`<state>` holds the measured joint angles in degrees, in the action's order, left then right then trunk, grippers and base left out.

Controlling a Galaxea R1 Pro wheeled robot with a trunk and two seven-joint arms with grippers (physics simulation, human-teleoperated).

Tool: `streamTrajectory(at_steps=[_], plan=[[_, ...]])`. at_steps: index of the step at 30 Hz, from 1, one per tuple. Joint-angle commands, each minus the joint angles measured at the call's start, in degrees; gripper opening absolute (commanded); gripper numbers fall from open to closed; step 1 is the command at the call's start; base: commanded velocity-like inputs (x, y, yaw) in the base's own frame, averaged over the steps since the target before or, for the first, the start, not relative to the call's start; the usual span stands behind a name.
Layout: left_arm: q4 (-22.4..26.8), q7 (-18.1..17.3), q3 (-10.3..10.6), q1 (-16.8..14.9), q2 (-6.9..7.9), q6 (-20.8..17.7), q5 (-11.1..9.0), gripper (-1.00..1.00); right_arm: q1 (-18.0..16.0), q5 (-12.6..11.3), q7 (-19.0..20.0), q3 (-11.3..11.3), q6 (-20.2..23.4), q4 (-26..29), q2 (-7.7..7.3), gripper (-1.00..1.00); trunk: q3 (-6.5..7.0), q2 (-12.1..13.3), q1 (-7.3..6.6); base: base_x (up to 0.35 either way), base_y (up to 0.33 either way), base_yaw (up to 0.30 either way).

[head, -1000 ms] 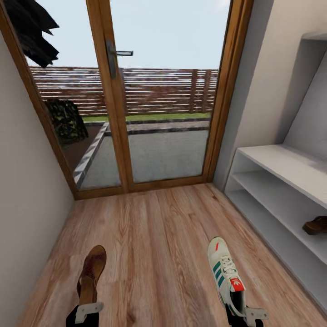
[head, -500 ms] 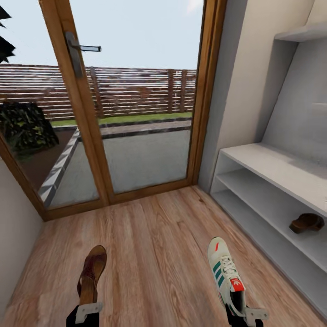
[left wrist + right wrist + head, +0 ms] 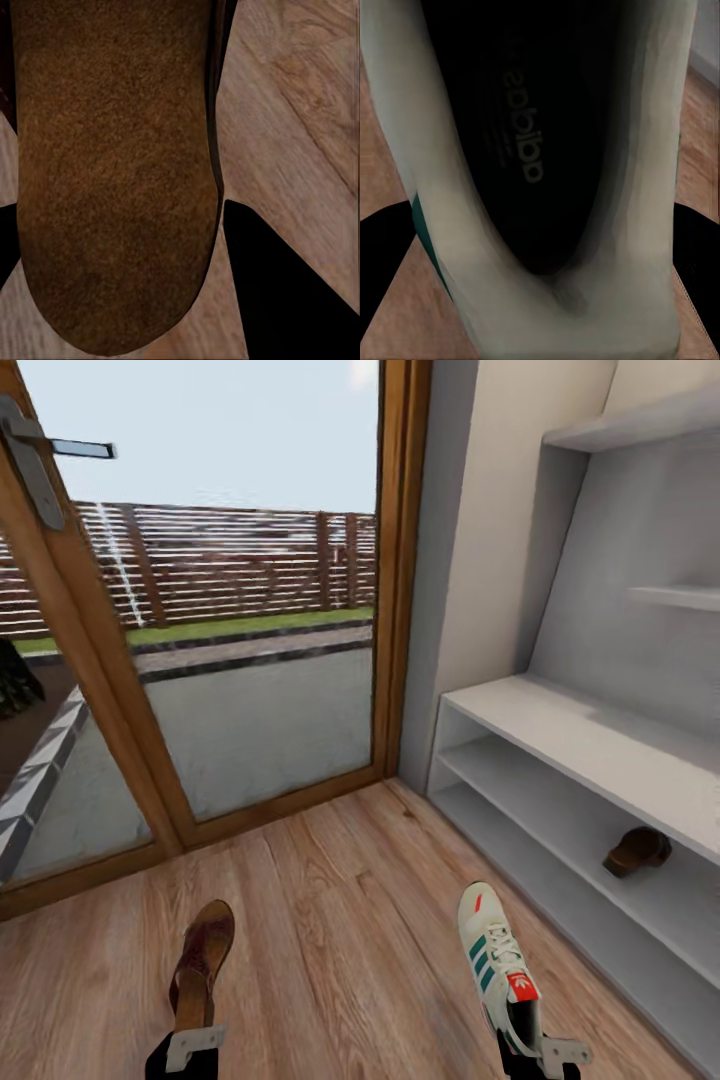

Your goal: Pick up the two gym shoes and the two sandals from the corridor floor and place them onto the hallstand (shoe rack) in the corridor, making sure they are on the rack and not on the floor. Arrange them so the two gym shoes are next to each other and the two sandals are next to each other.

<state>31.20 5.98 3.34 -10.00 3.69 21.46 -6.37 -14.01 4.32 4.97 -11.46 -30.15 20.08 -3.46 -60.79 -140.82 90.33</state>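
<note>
while the robot faces the corner where the glazed wooden door [image 3: 200, 610] meets the wall, its left gripper [image 3: 192, 1045] at the lower left of the head view is clamped on the heel end of a dark brown sandal [image 3: 203, 963], which points forward above the corridor floor [image 3: 340, 920]. in the left wrist view the sandal's suede-like footbed [image 3: 112, 172] runs between the two dark fingers [image 3: 292, 292], with wood planks [image 3: 300, 90] beyond it. through the door glass a slatted fence [image 3: 240, 565], a strip of grass and paving lie outside, and a metal handle [image 3: 45, 455] sits on the door frame. further right, the right gripper [image 3: 535, 1050] grips the heel of a white gym shoe [image 3: 497, 960] with green stripes and a red tongue patch, toe pointing forward, held over the floor near the rack. the right wrist view looks into the shoe's dark opening [image 3: 517, 135], with printed lettering on the insole and a finger [image 3: 382, 262] at each side. at the right stands the pale hallstand [image 3: 560, 730]; a second sandal [image 3: 637, 851] rests on its middle shelf, and two wall shelves [image 3: 640, 420] hang above the bench.
</note>
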Motion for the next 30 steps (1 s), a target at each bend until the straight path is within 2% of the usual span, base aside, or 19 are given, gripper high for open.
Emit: streamTrajectory(at_steps=[1, 22, 30], plan=[[0.0, 0.3, 0.4, 0.0, 0.06, 0.2, -0.4, -1.0, -0.1, 0.4, 0.4, -0.5, -0.2, 0.0, 0.04, -1.0, -0.05, 0.0, 0.02, 0.336, 0.13, -0.294], [0.0, 0.3, 0.3, 0.0, 0.08, 0.2, -0.4, -1.0, -0.1, 0.4, 0.4, -0.5, -0.2, 0.0, 0.05, -1.0, -0.05, 0.0, 0.02, 0.28, 0.222, -0.295], [0.0, 0.2, 0.3, 0.0, 0.09, 0.2, -0.4, -1.0, -0.1, 0.4, 0.4, -0.5, -0.2, 0.0, 0.05, -1.0, -0.05, 0.0, 0.02, 0.104, 0.278, -0.295]])
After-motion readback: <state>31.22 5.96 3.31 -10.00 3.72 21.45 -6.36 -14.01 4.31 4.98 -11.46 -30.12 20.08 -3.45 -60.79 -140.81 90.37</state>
